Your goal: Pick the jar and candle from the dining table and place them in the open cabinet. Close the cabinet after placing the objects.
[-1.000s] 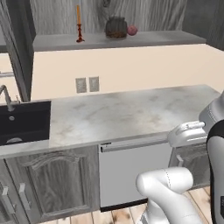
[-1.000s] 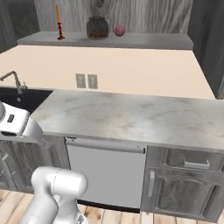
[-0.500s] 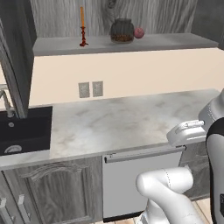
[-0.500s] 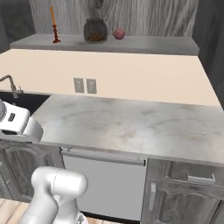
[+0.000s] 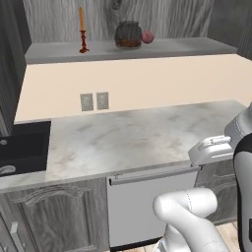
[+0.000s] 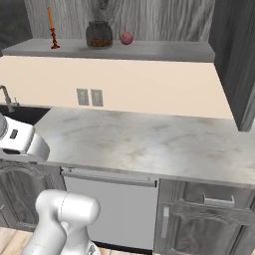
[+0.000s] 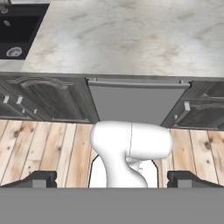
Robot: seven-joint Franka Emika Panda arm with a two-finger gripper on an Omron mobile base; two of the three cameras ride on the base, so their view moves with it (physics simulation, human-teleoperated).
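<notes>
Far beyond the claw (image 7: 112, 179), on the raised desk (image 5: 187, 47) behind the marble counter (image 5: 142, 133), stand the candle (image 5: 82, 30) and jar (image 5: 128, 35), near each other, a red ball (image 5: 147, 37) just beside the jar. Claw fingertips (image 7: 41, 178) stand wide apart, holding nothing, above the wooden floor (image 7: 48, 144).

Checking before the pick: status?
Gripper open, empty, facing the floor. Jar and candle untouched on the far dining table. Marble counter lies between.

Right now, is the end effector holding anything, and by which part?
Nothing held. The end effector is open, fingertips wide apart with only floor and cabinet fronts beyond. The jar and candle stand on the far ledge.
</notes>
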